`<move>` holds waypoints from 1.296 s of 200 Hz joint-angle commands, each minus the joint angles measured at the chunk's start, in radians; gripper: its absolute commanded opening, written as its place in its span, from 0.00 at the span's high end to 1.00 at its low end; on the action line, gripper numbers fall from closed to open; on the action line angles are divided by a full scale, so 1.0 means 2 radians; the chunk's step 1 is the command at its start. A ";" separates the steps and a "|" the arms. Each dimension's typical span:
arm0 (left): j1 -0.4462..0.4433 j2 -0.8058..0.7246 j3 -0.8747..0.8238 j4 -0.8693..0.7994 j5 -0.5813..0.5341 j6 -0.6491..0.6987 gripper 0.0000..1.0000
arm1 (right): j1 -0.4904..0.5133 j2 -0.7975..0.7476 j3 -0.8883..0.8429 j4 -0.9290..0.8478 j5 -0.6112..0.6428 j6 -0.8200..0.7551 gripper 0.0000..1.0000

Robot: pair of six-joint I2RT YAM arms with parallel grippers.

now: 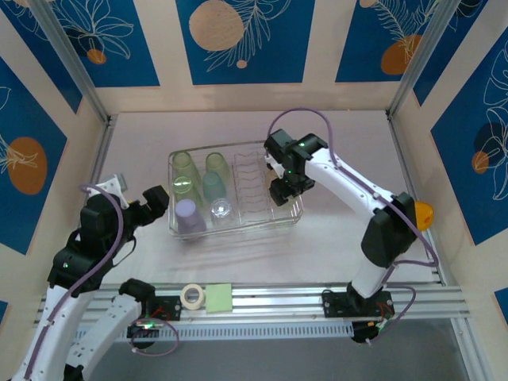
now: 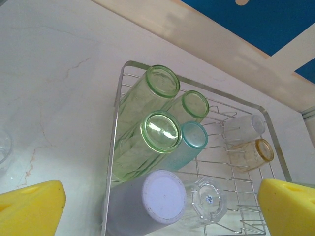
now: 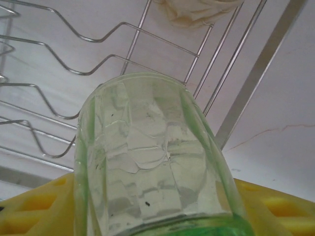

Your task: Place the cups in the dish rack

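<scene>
Eight translucent plastic tumblers (image 2: pixel 162 196) sit in the silver wire dish rack (image 2: pixel 116 118), most base-up, probably to drain | right claw (image 1: pixel 286 190) grips a ninth, light green ribbed tumbler (image 3: pixel 152 162), wire dividers (image 3: pixel 98 39) just beneath | left claw (image 1: pixel 149 208) spread wide, empty, rack just ahead

- Six cups (image 1: pixel 213 186) stand packed close in the dish rack's (image 1: pixel 252 213) left half; no gap there takes a gripper.
- Upright plate dividers (image 1: pixel 250 176) fence its middle.
- The right gripper (image 1: pixel 283 193), clasping a light green cup (image 3: pixel 152 162), hangs over its right end.
- The tabletop (image 1: pixel 222 131) behind lies open.
</scene>
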 commanded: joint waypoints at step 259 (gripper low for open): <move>0.004 0.014 -0.034 -0.002 0.038 0.048 0.01 | 0.003 0.142 0.028 0.063 0.072 -0.130 0.20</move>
